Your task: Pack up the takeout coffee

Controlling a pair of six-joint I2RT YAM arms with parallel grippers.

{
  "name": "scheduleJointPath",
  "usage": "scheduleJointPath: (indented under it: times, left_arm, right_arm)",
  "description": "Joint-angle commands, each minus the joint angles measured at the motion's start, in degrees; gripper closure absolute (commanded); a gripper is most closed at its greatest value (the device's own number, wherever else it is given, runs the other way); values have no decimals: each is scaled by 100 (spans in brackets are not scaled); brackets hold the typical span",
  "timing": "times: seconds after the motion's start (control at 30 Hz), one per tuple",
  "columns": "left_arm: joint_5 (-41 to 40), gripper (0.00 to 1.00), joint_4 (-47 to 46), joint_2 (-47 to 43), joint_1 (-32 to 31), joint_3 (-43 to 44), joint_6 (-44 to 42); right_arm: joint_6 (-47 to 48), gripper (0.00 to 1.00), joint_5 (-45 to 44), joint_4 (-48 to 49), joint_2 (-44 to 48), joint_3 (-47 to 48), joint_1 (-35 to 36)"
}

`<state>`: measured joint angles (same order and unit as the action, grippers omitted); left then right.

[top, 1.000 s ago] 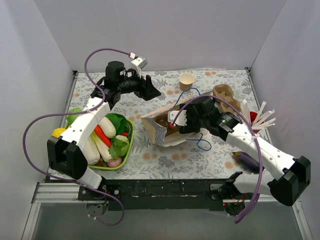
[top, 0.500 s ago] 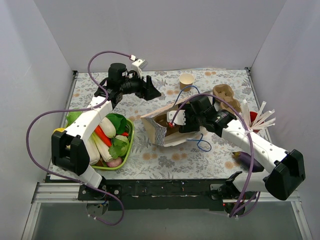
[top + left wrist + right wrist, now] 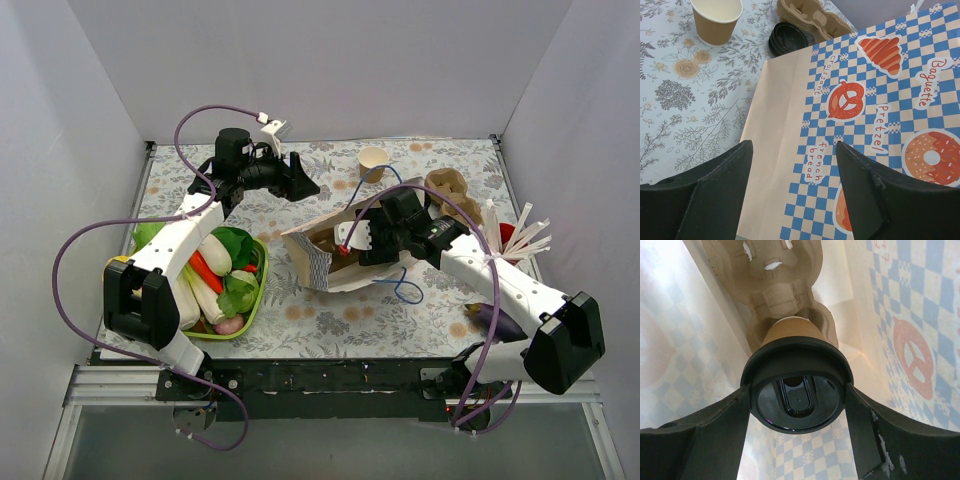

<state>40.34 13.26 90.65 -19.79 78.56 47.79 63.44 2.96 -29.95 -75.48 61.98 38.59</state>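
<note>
The takeout coffee (image 3: 790, 335), a tan paper cup with a black lid, is held just above a cardboard cup carrier (image 3: 775, 275) inside the checked paper bag (image 3: 330, 262). My right gripper (image 3: 797, 390) reaches into the bag's mouth, and both fingers press the lid's rim. In the top view that gripper (image 3: 350, 240) is partly hidden by the bag. My left gripper (image 3: 794, 145) hovers open over the bag's outer side with nothing between its fingers. In the top view the left gripper (image 3: 300, 185) hangs left of the bag. A second tan cup (image 3: 373, 160), without a lid, stands at the back.
A loose black lid (image 3: 788, 39) and another cardboard carrier (image 3: 452, 192) lie behind the bag. A red cup of white sticks (image 3: 510, 240) stands at the right, and an eggplant (image 3: 497, 320) lies near the front. A green basket (image 3: 258, 290) of vegetables sits at the left.
The left arm has drawn in slightly and its gripper has barely shifted. The right arm's rear links have swung a little while its gripper stays in the bag on the cup.
</note>
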Motion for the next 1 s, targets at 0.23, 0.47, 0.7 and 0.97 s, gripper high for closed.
scheduleJointPath:
  times: [0.23, 0.47, 0.7, 0.97]
  left_arm:
    - [62, 33, -51, -39, 54, -8, 11]
    - [106, 33, -43, 5, 63, -8, 37]
    - [176, 34, -95, 32, 63, -43, 81]
    - [194, 34, -122, -12, 72, -104, 99]
  right_arm:
    - [424, 99, 152, 227, -221, -54, -79]
    - [424, 99, 134, 166, -257, 16, -150]
    - [564, 99, 223, 77, -54, 34, -194]
    - [494, 99, 126, 446, -265, -159, -203]
